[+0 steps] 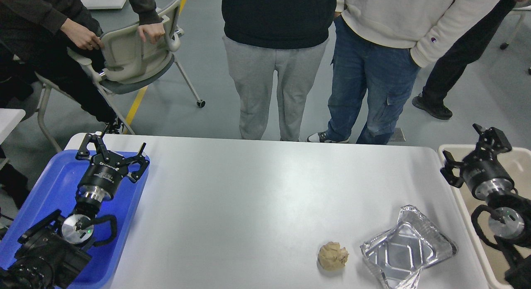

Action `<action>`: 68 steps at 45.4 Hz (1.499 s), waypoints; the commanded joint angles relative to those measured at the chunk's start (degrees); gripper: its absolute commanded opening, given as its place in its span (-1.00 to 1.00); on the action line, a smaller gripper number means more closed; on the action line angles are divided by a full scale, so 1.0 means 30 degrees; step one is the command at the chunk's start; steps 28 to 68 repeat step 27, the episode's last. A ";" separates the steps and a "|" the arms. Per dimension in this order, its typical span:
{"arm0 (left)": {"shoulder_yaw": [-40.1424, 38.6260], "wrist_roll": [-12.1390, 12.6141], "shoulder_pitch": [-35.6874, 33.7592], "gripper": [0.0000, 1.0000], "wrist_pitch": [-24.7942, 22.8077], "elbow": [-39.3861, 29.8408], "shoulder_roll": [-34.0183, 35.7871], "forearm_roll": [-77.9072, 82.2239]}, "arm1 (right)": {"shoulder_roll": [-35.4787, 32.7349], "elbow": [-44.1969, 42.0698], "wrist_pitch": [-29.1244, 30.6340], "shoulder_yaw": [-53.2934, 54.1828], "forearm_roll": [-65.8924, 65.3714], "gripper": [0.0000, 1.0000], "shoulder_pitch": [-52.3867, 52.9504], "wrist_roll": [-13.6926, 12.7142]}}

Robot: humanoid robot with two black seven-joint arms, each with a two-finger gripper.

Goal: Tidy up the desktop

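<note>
From the head view, the desktop (257,197) fills the middle of the scene, and there's work left on it: a crumpled beige paper ball (332,256) sits near the front edge, right of centre, with a dented foil tray (405,249) just beside it on the right, apart from it by a narrow gap. The left gripper (113,153) hovers over the blue tray (49,189) at the desk's left edge, fingers spread wide and holding nothing. The right gripper (473,150) hangs over the beige bin (456,193) off the right edge, fingers apart too, empty as far as I can see. So I'd judge we're between pickups, with no grasp begun. Both leftovers lie well apart from the left fingers and nearer the right ones, though still not close. The next move likely calls for the right arm to swing inward and down over the foil tray or the ball, fingers kept wide until they straddle it. Four people stand beyond the far edge.
</note>
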 commanded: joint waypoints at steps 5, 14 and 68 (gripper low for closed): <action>0.0000 0.0000 -0.0010 1.00 0.0000 -0.0002 -0.0007 0.0001 | 0.3835 0.1915 -0.0098 0.3205 -0.1795 1.00 -0.1341 0.0504; 0.0000 0.0000 -0.0010 1.00 0.0000 -0.0002 -0.0007 0.0001 | 0.4365 0.1828 -0.0099 0.3236 -0.1853 1.00 -0.1518 0.3196; 0.0000 0.0000 0.0019 1.00 0.0000 -0.0002 -0.0007 0.0001 | 0.4218 0.1799 -0.0069 0.2825 -0.1912 1.00 -0.1547 0.3580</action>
